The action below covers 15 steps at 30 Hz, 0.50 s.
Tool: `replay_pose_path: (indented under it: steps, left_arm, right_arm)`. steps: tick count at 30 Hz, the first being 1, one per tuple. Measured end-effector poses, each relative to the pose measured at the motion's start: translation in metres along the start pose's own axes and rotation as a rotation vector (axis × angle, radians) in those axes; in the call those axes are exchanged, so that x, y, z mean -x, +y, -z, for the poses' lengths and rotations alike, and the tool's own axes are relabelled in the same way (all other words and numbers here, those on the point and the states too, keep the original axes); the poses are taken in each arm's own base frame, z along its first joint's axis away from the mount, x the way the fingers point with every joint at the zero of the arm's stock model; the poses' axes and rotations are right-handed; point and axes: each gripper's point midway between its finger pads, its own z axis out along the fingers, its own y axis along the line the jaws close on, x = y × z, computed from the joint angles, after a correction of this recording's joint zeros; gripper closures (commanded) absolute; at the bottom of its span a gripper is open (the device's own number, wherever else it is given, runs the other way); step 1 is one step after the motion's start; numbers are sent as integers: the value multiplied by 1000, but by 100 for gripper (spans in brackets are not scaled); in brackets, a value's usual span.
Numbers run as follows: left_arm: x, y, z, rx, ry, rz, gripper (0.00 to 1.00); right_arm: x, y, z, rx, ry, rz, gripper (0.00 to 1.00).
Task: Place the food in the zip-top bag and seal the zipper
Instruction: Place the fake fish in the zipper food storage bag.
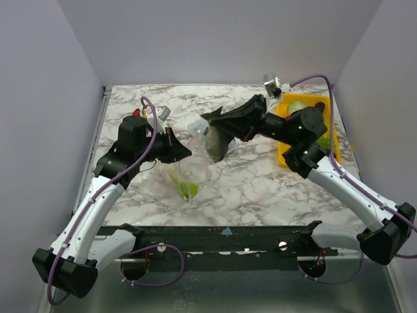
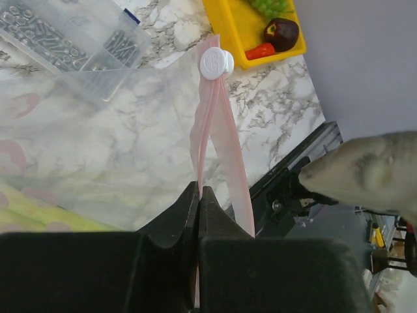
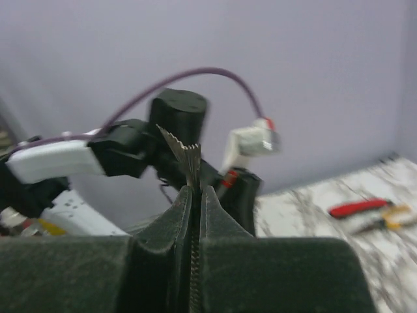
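Marble-patterned desk (image 1: 260,189) fills the overhead view. The left claw (image 1: 186,153) is pressed together on the upper edge of the clear zip-top bag (image 1: 189,171), which hangs below it with some green food (image 1: 190,190) at its bottom. The right claw (image 1: 210,119) pinches the tail of a grey fish (image 1: 216,145) that hangs just right of the bag's mouth. A yellow tray (image 1: 282,158) sits at the right edge of the desk, behind the right arm.

From the left wrist, the left claw (image 2: 199,195) is clamped on the pink zipper (image 2: 208,124), which runs away from it to a white slider (image 2: 216,63) at the far end. Pale green shows through the bag's film at the lower left. Beyond lie a clear box of screws (image 2: 65,39) and the yellow tray (image 2: 228,26), which holds green grapes (image 2: 270,6), a dark maroon piece (image 2: 281,32) and a red piece (image 2: 260,51). The grey fish (image 2: 365,176) comes in from the right.

From the right wrist, the right claw (image 3: 195,195) is squeezed on the fish's thin ragged tail (image 3: 186,151). Red- and yellow-handled pliers (image 3: 365,212) lie blurred on the desk.
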Motion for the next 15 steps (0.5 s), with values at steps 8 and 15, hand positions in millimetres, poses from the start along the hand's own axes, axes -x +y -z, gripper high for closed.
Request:
replay_pose_path:
  steps: [8, 15]
  left_arm:
    - [-12, -12, 15, -32, 32, 19, 100]
    - [-17, -23, 28, -55, 53, 22, 100]
  right_arm:
    - [-37, 106, -47, 456, 44, 135, 100]
    - [-64, 106, -49, 583, 60, 254, 100]
